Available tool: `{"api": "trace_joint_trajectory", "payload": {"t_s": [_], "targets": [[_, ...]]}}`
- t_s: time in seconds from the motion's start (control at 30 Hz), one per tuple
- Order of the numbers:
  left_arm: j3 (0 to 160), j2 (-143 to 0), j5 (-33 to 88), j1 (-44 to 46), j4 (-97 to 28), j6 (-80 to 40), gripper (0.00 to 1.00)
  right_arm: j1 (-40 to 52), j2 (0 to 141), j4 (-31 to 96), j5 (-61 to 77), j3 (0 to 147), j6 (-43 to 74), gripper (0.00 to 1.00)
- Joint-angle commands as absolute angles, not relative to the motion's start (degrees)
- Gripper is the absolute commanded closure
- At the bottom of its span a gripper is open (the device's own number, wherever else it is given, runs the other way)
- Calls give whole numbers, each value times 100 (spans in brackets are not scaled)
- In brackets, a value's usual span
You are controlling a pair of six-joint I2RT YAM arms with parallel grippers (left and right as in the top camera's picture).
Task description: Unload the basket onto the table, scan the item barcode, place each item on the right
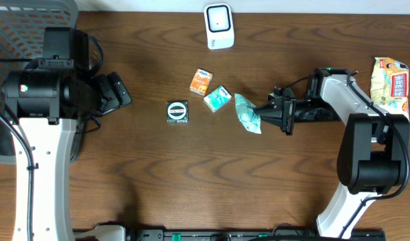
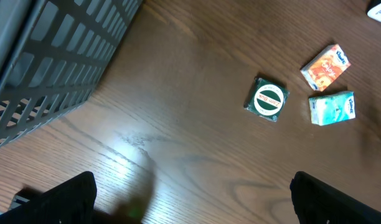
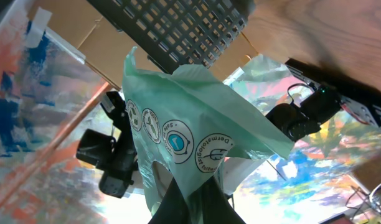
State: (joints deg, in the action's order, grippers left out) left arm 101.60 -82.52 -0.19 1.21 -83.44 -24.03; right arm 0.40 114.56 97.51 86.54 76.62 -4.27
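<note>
A pale green wipes packet (image 1: pixel 246 114) hangs above the middle of the table, with my right gripper (image 1: pixel 260 114) shut on its right end. The right wrist view has the packet (image 3: pixel 184 118) filling the centre, round printed seals facing the camera, and the gripper (image 3: pixel 197 202) clamped on its lower edge. No barcode shows on it. The white scanner (image 1: pixel 219 27) stands at the table's far edge. At the left my left gripper (image 1: pixel 118 94) is open with nothing in it, and its dark fingers (image 2: pixel 60 199) sit wide apart over bare wood.
On the table lie an orange tissue pack (image 1: pixel 201 82), a teal tissue pack (image 1: pixel 218 98) and a black square item with a round label (image 1: pixel 177 112). A grey basket (image 1: pixel 17 40) fills the far left corner. A snack bag (image 1: pixel 390 84) lies at the right edge.
</note>
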Motion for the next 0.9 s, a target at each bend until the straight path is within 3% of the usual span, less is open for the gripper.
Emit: {"api": "trace_joint_trajectory", "payload": {"t_s": [0.0, 0.17, 0.57, 0.87], "targets": [[10149, -8272, -67, 93, -8353, -2427, 2, 108, 11205, 9754, 8696, 7682, -1094, 99], [10149, -8272, -67, 93, -8353, -2427, 2, 222, 11196, 9754, 8538, 7682, -1533, 99], [10149, -8272, -67, 93, -8353, -2427, 2, 952, 11041, 9751, 8954, 7682, -1175, 99], [10149, -8272, -67, 93, -8353, -2427, 2, 1247, 10068, 9754, 8954, 7682, 257, 99]]}}
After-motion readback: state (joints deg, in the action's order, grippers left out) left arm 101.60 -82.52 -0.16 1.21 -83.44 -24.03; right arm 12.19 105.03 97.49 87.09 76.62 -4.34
